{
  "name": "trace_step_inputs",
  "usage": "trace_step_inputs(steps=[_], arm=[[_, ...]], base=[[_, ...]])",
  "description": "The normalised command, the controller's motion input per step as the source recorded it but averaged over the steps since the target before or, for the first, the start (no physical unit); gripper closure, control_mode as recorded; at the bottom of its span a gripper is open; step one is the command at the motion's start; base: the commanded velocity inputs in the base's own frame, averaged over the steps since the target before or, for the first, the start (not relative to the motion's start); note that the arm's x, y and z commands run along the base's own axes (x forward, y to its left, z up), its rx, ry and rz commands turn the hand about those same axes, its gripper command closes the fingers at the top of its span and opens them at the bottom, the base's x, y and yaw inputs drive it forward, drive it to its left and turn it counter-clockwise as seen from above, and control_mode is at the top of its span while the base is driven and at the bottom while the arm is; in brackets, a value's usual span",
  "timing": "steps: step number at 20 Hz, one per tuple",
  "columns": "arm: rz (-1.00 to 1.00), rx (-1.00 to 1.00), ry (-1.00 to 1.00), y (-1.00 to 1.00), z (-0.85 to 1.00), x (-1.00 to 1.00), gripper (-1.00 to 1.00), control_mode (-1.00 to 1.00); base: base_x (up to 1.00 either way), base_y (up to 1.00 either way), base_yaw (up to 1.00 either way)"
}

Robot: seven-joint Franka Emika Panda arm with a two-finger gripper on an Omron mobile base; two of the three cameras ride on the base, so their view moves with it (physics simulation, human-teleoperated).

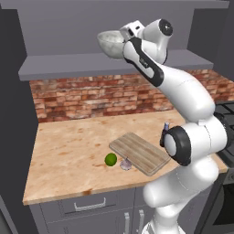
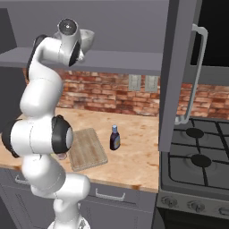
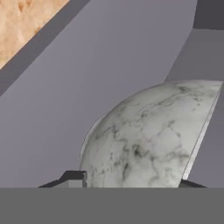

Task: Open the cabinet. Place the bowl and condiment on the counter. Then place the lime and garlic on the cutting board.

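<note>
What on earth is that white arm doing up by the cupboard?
The arm is reaching up to the open cupboard and its fingers are closed on a marbled stone bowl, held high at the shelf. Down on the counter, a small dark bottle already stands beside the wooden cutting board. A lime and a garlic bulb sit by the board's near edge, not yet on it.

Even, soft rendered light, no glare. Faint shadows under the lime (image 1: 110,159) and board (image 1: 140,152) on the worktop (image 1: 68,151). Dim at 12 o'clock inside the cabinet (image 2: 112,27). Slightly coarse, pixelated edges throughout.
</note>
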Motion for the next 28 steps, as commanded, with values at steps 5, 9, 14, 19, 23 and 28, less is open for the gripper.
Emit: trace_step_inputs(steps=[5, 9, 14, 19, 23, 28], arm=[[0.0, 0.0, -0.04, 0.0, 0.0, -0.27, 1.0, -1.0], [0.0, 0.0, -0.02, 0.0, 0.07, -0.29, 1.0, -1.0], [0.0, 0.0, -0.01, 0.0, 0.31, -0.28, 1.0, -1.0], [0.0, 0.0, 0.0, 0.0, 0.31, -0.28, 1.0, -1.0], [0.0, 0.0, 0.0, 0.0, 0.11, -0.3, 1.0, -1.0], [0.0, 0.0, 0.0, -0.01, 0.0, -0.31, 1.0, -1.0]], base=[[0.0, 0.0, 0.0], [0.0, 0.0, 0.0], [0.0, 0.0, 0.0], [0.0, 0.0, 0.0], [0.0, 0.0, 0.0], [0.0, 0.0, 0.0]])
